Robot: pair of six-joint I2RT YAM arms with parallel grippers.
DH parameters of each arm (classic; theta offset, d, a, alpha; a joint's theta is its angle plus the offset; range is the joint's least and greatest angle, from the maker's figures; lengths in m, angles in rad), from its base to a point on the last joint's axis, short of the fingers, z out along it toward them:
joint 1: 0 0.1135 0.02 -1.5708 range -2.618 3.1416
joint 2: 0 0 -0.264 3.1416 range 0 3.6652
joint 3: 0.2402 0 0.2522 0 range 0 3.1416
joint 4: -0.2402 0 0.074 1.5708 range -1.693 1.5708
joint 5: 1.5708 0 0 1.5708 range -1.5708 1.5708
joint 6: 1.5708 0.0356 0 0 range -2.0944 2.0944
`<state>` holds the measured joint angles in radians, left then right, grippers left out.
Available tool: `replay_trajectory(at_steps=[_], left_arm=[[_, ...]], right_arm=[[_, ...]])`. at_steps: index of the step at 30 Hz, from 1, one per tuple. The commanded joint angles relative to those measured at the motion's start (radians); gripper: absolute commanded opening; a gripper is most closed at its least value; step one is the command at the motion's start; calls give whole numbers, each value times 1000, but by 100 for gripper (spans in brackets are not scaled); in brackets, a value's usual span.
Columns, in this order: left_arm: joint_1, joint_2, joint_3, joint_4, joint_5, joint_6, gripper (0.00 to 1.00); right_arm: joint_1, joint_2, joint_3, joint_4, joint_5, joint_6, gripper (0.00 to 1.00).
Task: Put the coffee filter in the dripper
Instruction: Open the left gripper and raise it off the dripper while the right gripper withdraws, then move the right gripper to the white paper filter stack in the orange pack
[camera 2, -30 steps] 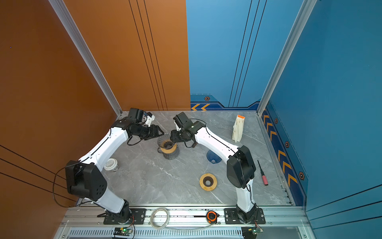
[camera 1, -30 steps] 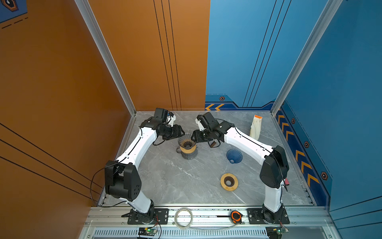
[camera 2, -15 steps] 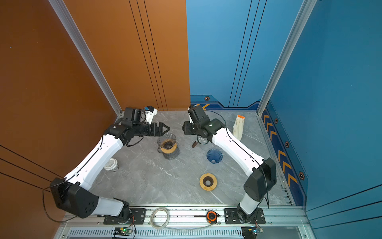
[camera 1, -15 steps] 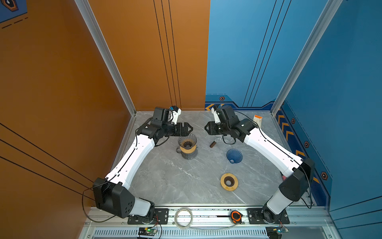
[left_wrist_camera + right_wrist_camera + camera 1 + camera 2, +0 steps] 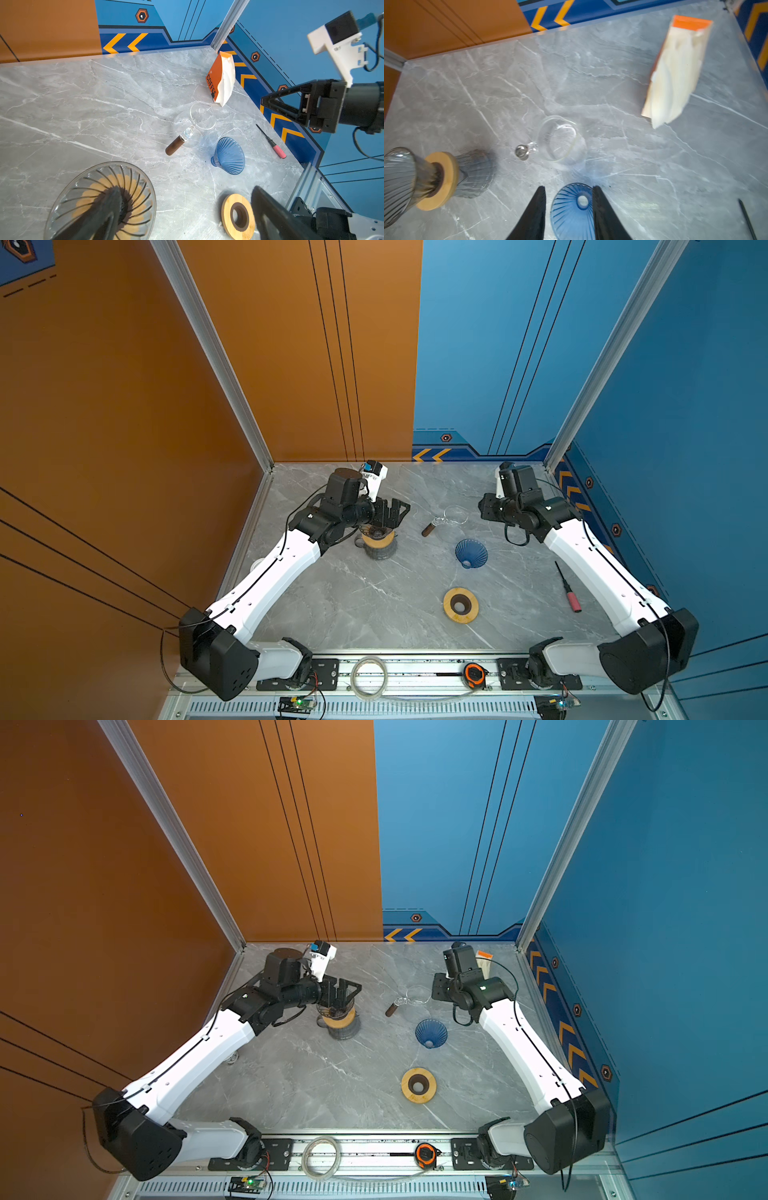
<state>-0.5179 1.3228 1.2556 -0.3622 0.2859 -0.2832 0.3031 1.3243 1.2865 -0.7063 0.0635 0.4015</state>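
Observation:
A clear ribbed dripper (image 5: pixel 376 531) (image 5: pixel 99 199) sits on a wooden collar over a grey glass base at left centre. A blue dripper (image 5: pixel 471 553) (image 5: pixel 571 209) stands on its narrow end. White coffee filters stand in an orange pack (image 5: pixel 222 79) (image 5: pixel 675 72) at the back right, half hidden behind my right arm in a top view (image 5: pixel 484 961). My left gripper (image 5: pixel 395 512) (image 5: pixel 187 189) hovers wide open above the clear dripper. My right gripper (image 5: pixel 484 508) (image 5: pixel 569 189) hangs high over the blue dripper, its jaws narrowly open and empty.
A glass carafe (image 5: pixel 451 516) with a brown handle stands upright between the arms. A wooden ring (image 5: pixel 460 605) lies nearer the front. A pink-handled screwdriver (image 5: pixel 567 589) lies by the right wall, and a tape measure (image 5: pixel 473 674) sits on the front rail.
Both grippers were close beside the clear dripper; the right one has swung away to the back right and narrowed. The left one has lifted a little and opened wide.

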Motion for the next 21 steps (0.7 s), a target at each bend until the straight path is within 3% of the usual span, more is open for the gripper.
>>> replay_trajectory(at_steps=[1,12,21], left_arm=[[-38,15,-13,63,-49,15,98],[-99,116,-17,211,-74,-32,98],[-100,190,15,227,-94,-36,98]], right_arm=[[-62,-42,-54,-27,28,-37,34],[-272,35,-174,96,-41,-81,28],[-324,218,-162,216,-71,-70,24]])
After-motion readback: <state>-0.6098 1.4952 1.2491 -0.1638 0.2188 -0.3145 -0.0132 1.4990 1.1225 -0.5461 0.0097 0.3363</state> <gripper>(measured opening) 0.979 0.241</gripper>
